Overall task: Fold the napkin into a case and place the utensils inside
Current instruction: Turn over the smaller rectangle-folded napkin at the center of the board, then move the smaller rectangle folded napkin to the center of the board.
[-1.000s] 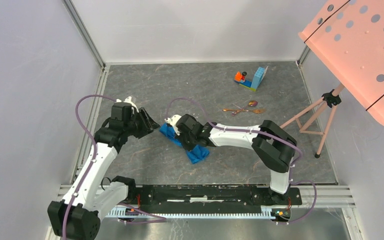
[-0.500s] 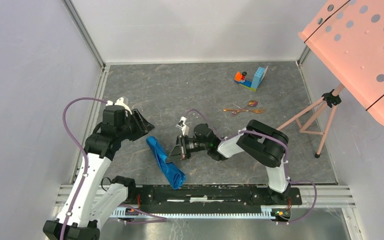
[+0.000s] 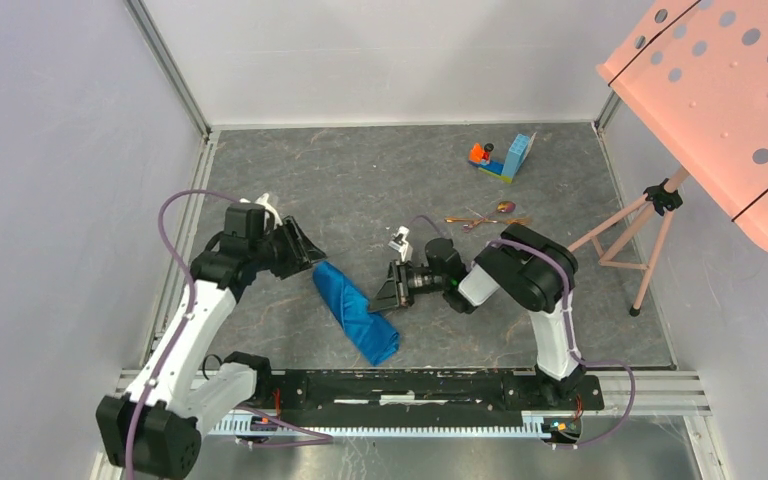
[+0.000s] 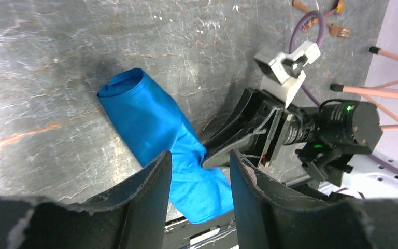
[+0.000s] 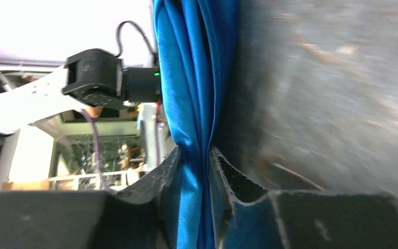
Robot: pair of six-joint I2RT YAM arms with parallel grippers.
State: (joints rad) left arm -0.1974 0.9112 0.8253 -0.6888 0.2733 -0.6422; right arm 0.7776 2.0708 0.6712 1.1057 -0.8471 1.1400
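The napkin (image 3: pixel 353 312) is a bright blue cloth folded into a narrow oblong case, lying slanted on the grey table. It also shows in the left wrist view (image 4: pixel 150 119) and the right wrist view (image 5: pixel 197 78). My right gripper (image 3: pixel 381 300) lies low on its side and is opening at the case's right edge, with blue cloth between its fingers (image 5: pixel 194 153). My left gripper (image 3: pixel 312 250) is open and empty, just above the case's far end (image 4: pixel 201 158). The copper-gold utensils (image 3: pixel 487 217) lie on the table behind the right arm.
A toy block piece in orange and light blue (image 3: pixel 505 158) stands at the back right. A pink tripod (image 3: pixel 640 235) with a perforated pink panel (image 3: pixel 730 90) stands at the right. The black rail (image 3: pixel 410 385) runs along the near edge.
The right gripper has pulled the blue case up and to the right and turned it. The left gripper has moved right, toward the case's far end.
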